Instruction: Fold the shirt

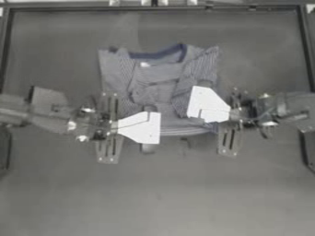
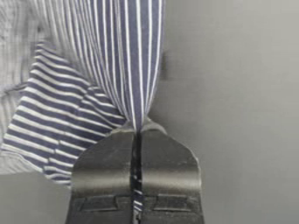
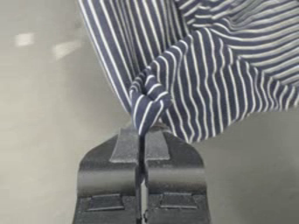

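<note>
Navy-and-white striped fabric fills the middle of the dark table [image 1: 61, 193], where the shirt [image 1: 157, 80] lies partly gathered, its solid navy collar [image 1: 161, 54] toward the far edge and a small white label [image 1: 145, 65] just below it. From the left side, the left gripper [image 1: 140, 127] reaches in over the shirt's lower left part; seen from its wrist camera, the left gripper [image 2: 137, 131] has its two dark jaws pressed together on a thin ridge of the striped cloth [image 2: 111, 57], which rises taut from between them. Further right, the right gripper [image 1: 206, 106] comes in from the right side and sits over the shirt's right half, a little nearer the collar than its partner. In its own wrist view the right gripper [image 3: 143, 131] is likewise pinched tight on a bunched fold of the shirt [image 3: 216, 74], the stripes puckering where the fabric enters the jaws and hanging in loose folds beyond.
</note>
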You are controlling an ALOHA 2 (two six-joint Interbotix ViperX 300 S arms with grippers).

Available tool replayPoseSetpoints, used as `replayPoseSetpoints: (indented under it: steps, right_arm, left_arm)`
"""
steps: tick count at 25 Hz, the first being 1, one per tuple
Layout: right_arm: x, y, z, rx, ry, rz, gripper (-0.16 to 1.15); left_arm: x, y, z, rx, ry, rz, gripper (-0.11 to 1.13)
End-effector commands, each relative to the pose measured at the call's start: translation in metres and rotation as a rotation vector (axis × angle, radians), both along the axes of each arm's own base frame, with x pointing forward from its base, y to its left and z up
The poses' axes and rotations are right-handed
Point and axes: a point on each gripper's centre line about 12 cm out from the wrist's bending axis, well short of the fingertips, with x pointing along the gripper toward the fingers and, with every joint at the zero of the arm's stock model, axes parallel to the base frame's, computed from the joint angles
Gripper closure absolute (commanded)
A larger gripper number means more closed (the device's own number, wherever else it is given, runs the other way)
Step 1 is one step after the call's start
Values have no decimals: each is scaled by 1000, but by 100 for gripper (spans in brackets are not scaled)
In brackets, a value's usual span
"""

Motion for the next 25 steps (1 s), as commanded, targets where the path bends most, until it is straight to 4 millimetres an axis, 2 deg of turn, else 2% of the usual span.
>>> replayPoseSetpoints:
  steps: [1,11,15,20,25]
  right_arm:
    - [1,17,20,-5,-67,-4,91]
    - [-5,65,47,23,-105,-89,91]
    - [-4,77,60,44,-119,-150,91]
    - [4,76,76,45,-155,-205,91]
    - [11,56,87,32,-171,-267,91]
  left_arm:
    - [-5,-21,46,29,-145,-16,98]
    - [-19,-66,73,49,-244,1,98]
    - [-24,-72,79,46,-254,11,98]
    - [-29,-71,96,39,-296,17,98]
    - [-37,-55,105,38,-327,54,98]
